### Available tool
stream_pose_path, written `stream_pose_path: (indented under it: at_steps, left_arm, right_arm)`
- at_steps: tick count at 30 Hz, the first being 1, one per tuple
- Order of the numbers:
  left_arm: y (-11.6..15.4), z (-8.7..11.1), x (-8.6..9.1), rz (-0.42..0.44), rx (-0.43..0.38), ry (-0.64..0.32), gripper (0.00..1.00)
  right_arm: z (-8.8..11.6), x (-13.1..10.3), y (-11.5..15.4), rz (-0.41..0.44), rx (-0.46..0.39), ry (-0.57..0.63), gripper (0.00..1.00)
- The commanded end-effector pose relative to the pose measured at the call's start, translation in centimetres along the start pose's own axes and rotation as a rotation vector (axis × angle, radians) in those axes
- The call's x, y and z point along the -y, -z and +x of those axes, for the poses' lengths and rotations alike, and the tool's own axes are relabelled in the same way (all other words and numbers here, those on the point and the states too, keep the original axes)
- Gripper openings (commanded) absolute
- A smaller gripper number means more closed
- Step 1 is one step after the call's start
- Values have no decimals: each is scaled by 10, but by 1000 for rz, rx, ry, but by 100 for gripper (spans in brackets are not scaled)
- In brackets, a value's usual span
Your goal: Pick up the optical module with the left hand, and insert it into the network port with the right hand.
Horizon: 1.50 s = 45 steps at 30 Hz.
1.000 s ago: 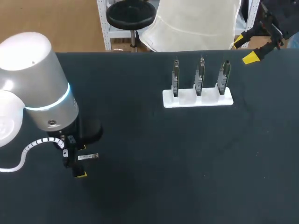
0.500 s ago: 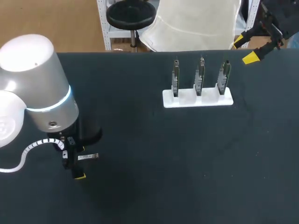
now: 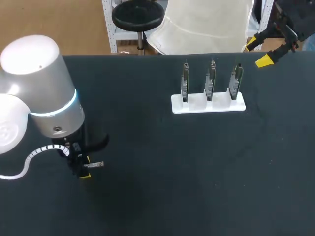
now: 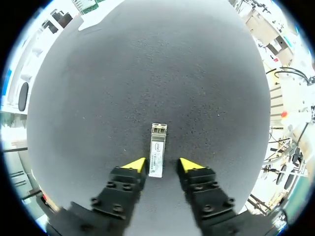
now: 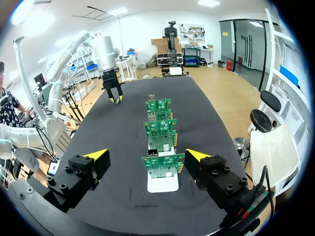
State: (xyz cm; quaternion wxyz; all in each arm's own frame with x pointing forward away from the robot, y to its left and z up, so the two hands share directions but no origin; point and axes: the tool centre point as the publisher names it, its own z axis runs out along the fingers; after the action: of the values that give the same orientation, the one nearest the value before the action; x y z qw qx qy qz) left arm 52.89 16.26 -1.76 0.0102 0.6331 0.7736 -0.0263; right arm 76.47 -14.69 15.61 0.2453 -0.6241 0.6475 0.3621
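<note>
L fingers [image 4: 136, 165] apart, module [image 4: 157, 156] flat btwn, ungripped. R fingers [image 5: 97, 155] wide; 3 boards [image 5: 160, 129] in white holder [image 5: 163, 184] ahead.

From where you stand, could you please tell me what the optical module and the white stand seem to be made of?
Optical module: likely metal, a silvery casing with dull sheen and a white label. White stand: probably plastic, smooth matte white, though uncertain.

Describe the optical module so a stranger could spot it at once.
Start at the black table and find the big grey left arm. Within its open pincer sits the optical module, a slim silver bar lying flat, unlike the three green boards standing in the white holder.
</note>
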Motion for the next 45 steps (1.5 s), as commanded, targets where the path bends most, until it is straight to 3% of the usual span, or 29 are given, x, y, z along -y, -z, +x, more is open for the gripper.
stream_pose_path:
  at_steps: [1,13,21,26,32,40,45]
  left_arm:
    - [-2,-1,-3,-2,0,0,0]
    - [8,-8,-16,-39,26,12,0]
    - [32,-31,-49,-106,142,93,0]
    - [62,-51,-80,-165,280,162,0]
    - [106,-79,-120,-234,500,218,0]
    - [160,-138,-165,-295,782,194,0]
    - [184,-171,-183,-337,874,155,0]
  right_arm:
    - [0,-2,-1,6,0,1,100]
    - [0,-2,-1,6,0,1,100]
    - [0,-2,-1,6,0,1,100]
    - [0,-2,-1,6,0,1,100]
    - [0,-2,-1,6,0,1,100]
    - [0,-2,-1,6,0,1,100]
    - [0,-2,-1,6,0,1,100]
